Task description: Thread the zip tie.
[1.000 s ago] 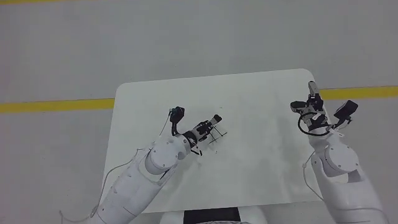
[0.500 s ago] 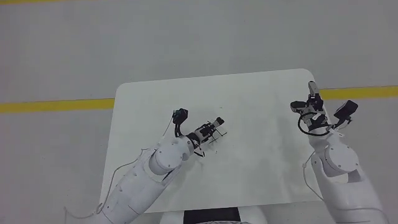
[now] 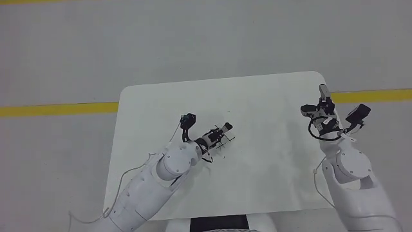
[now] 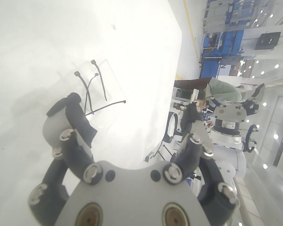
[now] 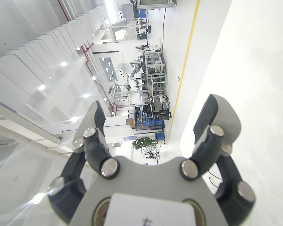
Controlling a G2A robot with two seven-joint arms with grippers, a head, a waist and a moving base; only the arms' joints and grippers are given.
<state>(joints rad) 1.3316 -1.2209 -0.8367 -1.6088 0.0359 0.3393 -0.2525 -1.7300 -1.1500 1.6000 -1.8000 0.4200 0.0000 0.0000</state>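
Several black zip ties lie crossed on a clear plastic sheet on the white table. In the top view the zip ties show as thin dark lines near the table's middle. My left gripper hangs open just over their near ends, and one black fingertip covers the ends of two ties. Nothing sits between its fingers. The left gripper points toward the table's centre. My right gripper is open and empty, raised at the table's right edge, far from the ties.
The table's right side and far side are bare white surface. A small dark speck lies beyond the sheet. The rounded table edge runs past the ties.
The left arm has crept a little to the right and downward, bringing its gripper closer over the zip ties. The right arm has not moved.
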